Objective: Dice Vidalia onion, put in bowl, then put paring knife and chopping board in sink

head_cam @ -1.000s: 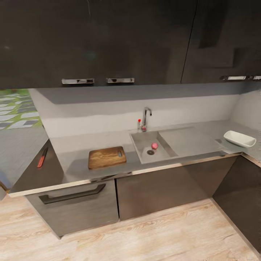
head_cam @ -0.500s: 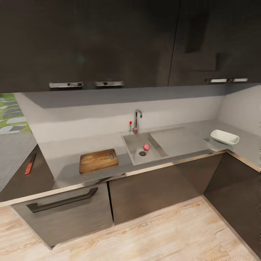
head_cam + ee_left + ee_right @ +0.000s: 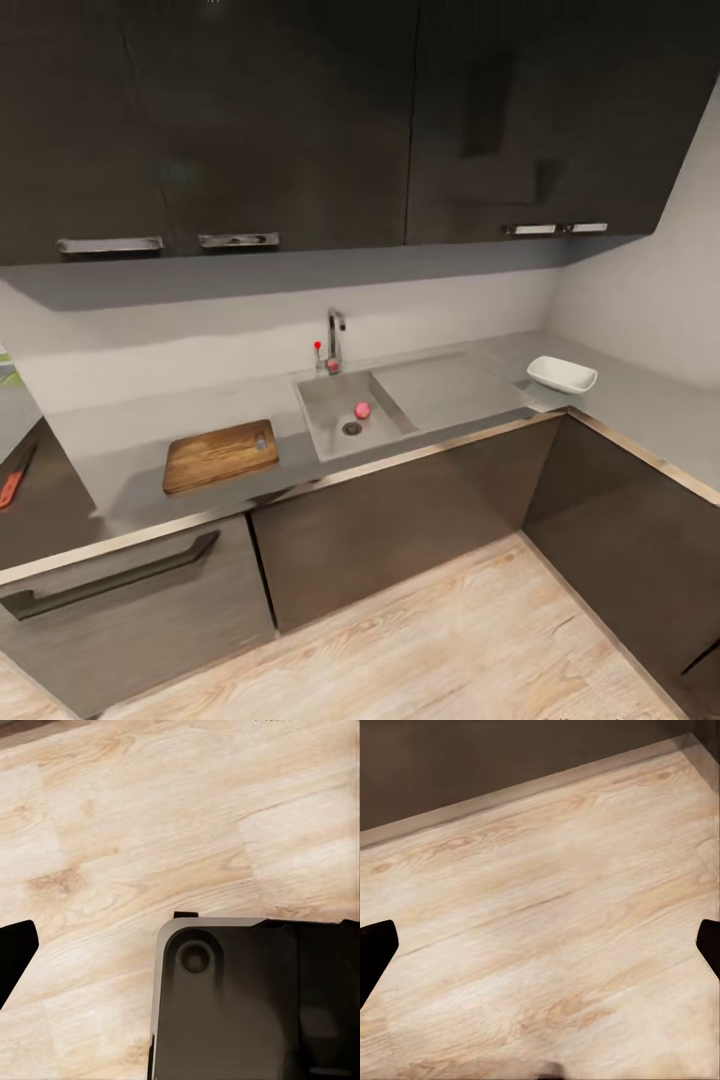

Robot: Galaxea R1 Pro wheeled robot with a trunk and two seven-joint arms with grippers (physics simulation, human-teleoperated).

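From the head camera I see the bench [image 3: 140, 440] running across the middle of the frame, mostly matte grey, turning a corner at the right. The sink [image 3: 322, 432] sits near the centre, with its chrome tap [image 3: 335, 335] and small red knob [image 3: 318, 346] at the back edge. The Vidalia onion [image 3: 362, 410] lies inside the basin, just beside the round drain [image 3: 351, 428]. Left of the sink, apart from it, the chopping board [image 3: 220, 456] lies flat, slot handle toward the sink. The paring knife [image 3: 14, 480] is at the far left edge of the frame, its red-orange handle showing. The bowl [image 3: 561, 374] stands at the right, near the corner. Dark cabinets hang above, and a wooden floor [image 3: 440, 640] fills the lower frame.

Both wrist cameras look down at that floor. My right pincer [image 3: 540, 964] stands wide open, one dark fingertip at each frame edge. For the left pincer I cannot tell: one fingertip [image 3: 13, 956] shows, and a dark body [image 3: 247, 1005] covers the other side.
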